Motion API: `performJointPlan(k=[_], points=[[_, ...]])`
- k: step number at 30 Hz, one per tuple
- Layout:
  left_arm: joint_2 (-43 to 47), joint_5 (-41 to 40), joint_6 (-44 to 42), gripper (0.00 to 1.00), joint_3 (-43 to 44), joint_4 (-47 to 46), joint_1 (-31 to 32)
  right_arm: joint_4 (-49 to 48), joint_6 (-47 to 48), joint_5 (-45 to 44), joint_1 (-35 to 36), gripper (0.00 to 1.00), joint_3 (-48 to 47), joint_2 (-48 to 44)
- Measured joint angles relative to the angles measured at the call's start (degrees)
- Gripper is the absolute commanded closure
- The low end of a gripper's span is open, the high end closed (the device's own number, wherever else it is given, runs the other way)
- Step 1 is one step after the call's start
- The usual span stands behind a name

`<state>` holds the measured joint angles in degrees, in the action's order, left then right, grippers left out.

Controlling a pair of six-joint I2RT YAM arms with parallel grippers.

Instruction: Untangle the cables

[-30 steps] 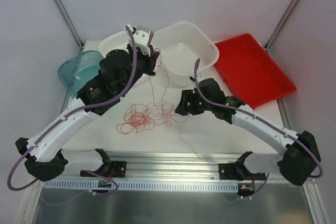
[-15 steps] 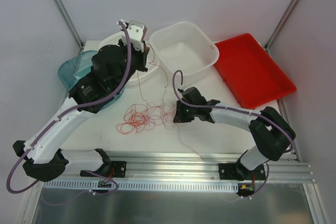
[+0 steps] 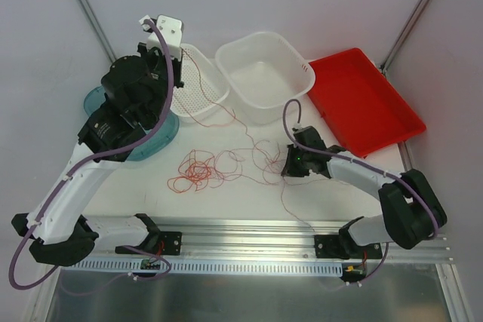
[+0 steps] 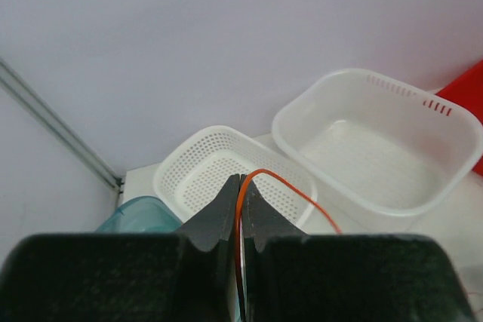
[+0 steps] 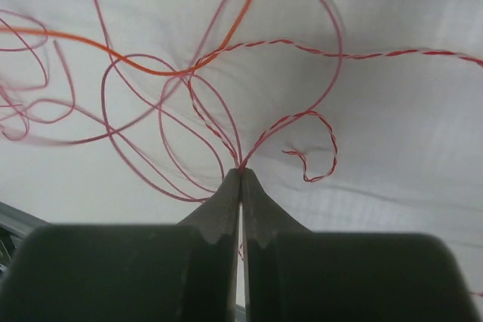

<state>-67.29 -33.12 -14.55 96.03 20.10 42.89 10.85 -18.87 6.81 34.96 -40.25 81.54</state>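
Two baskets behind cables; teal lid, perhaps

light bright, diffuse | shadows faint | right wrist: cables smeared at left | claw soft

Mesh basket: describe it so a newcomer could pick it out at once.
Find the red tray at the far right; a smooth white tub sits left of it. The basket is next left, and it alone has perforated walls.

Matt white table; smooth white plastic tub; perforated white plastic basket; glossy red plastic tray; thin, smooth red-orange wires.
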Motion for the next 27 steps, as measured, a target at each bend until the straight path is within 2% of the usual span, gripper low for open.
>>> performJointPlan(k=[8, 17, 19, 20, 22, 23, 25, 27], points=[[1.99, -4.98, -6.29, 1.00, 1.11, -0.02, -4.66, 5.68, 0.09, -0.15, -12.26, 0.99, 3.74, -9.60], [1.16, -2.95, -6.47, 1.00, 2.73, 0.04, -5.95, 9.77, 2.45, 1.70, -12.41, 0.95, 2.27, -12.20], [-0.07, -2.75, -6.45, 1.00, 4.09, 0.20, -6.69, 10.40, 2.93, 1.55, -12.35, 0.89, 1.88, -12.22], [-0.61, -2.62, -6.38, 1.00, 4.74, 0.33, -7.06, 10.58, 3.23, 1.57, -12.31, 0.80, 1.84, -12.22], [-1.16, -1.64, -6.12, 1.00, 5.68, 0.46, -7.39, 11.04, 3.82, 1.66, -12.17, 0.68, 1.84, -12.22], [-1.29, -1.29, -6.05, 1.00, 6.10, 0.52, -7.39, 11.28, 4.22, 1.77, -12.04, 0.58, 1.84, -12.22], [-1.49, -0.42, -6.05, 1.00, 7.08, 0.66, -7.37, 11.98, 4.98, 1.81, -11.37, 0.49, 1.73, -12.28], [-1.90, -0.09, -6.05, 1.00, 8.55, 0.74, -7.39, 13.29, 5.81, 1.60, -10.49, 0.45, 1.01, -12.33]])
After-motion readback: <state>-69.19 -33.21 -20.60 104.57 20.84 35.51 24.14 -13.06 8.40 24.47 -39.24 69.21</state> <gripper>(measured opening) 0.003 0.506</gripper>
